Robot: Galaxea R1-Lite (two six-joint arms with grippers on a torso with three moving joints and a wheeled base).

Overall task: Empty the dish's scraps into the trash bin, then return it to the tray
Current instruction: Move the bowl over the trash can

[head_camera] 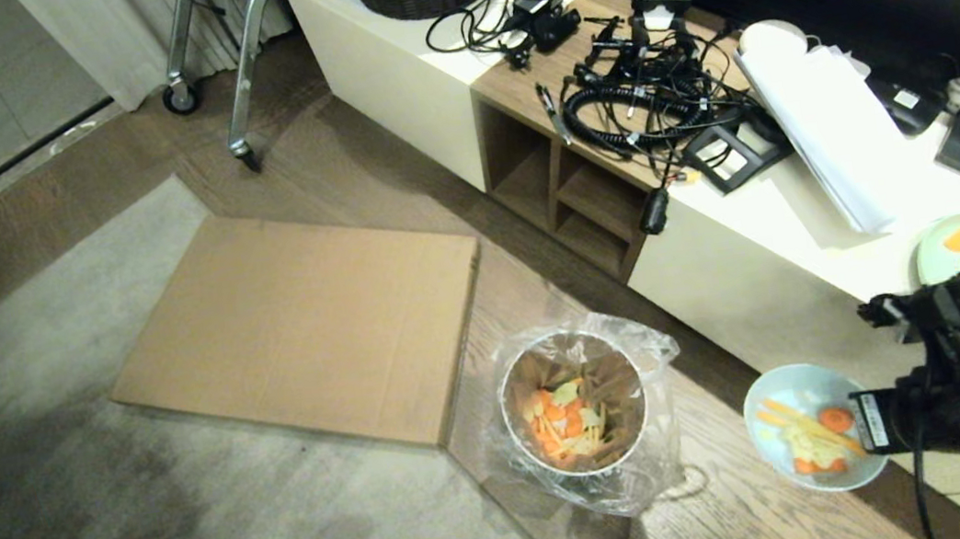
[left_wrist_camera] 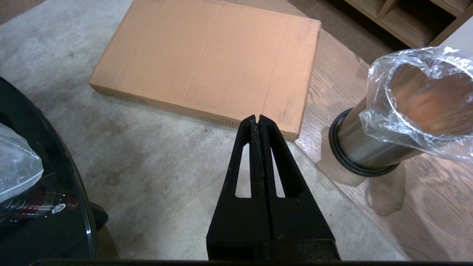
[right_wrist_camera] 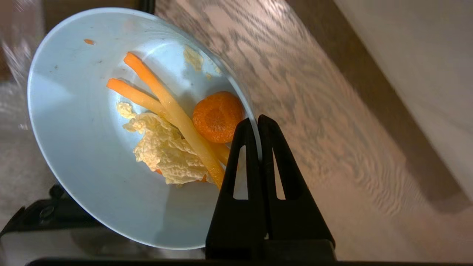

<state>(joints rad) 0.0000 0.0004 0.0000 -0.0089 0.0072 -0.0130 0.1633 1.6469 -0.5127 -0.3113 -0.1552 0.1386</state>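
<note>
One gripper, the right gripper (right_wrist_camera: 257,120), clamps the bowl (head_camera: 811,426) rim, carrying scraps (right_wrist_camera: 177,129) toward the steel bin (head_camera: 572,406); left gripper (left_wrist_camera: 257,119) fingers together, idle.

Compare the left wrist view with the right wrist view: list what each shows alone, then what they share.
Only the left wrist view: the shut left pincer hanging empty above the carpet, a flat cardboard box and the steel trash bin with its clear liner.

Only the right wrist view: the right pincer clamped on the rim of the dish, which holds the scraps.

Both: wooden floor.
</note>
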